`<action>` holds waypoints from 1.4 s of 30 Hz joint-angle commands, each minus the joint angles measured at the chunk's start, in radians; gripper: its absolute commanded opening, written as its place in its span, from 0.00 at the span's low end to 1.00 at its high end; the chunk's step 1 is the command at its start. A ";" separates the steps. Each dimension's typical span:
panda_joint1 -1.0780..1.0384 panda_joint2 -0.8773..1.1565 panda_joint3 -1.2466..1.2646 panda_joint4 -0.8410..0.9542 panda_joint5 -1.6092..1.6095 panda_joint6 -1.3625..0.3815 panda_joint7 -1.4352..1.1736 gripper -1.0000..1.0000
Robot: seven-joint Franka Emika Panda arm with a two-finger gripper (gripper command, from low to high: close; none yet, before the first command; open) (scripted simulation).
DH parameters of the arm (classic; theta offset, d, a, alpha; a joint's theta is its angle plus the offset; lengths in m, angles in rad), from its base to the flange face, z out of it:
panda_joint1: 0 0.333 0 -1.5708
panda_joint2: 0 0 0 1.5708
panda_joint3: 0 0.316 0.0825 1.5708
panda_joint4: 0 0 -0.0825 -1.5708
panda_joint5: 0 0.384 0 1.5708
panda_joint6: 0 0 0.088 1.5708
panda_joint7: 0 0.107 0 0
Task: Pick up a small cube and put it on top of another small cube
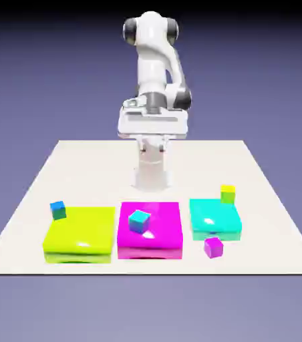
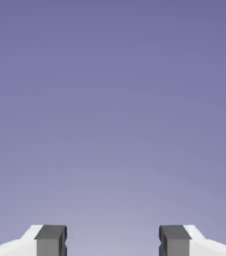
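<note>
Standing apart with nothing between them, the jaws of the gripper [image 2: 113,241] face plain backdrop in the hand view, so an approach steered by that view alone would probably miss. The arm [image 1: 152,67] is raised over the far part of the table [image 1: 87,167], and a long reach from there could stray off line. The magenta cube [image 1: 214,248] lies on the tabletop near the front edge, just beside the cyan slab [image 1: 214,215]; a finger lowered on that side might strike the slab and shove the cube away. Beyond, at the slab's far corner, is the yellow-topped cube [image 1: 228,194]; whether it touches the slab I cannot tell. Its small top leaves little margin: an off-centre release could topple the stack.
</note>
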 commanded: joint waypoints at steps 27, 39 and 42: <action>0.132 0.932 0.209 0.361 -0.389 -0.106 0.440 0.50; 0.085 0.774 0.307 0.296 -0.280 -0.202 0.337 0.00; 0.158 0.665 0.314 0.243 -0.188 -0.252 0.235 0.00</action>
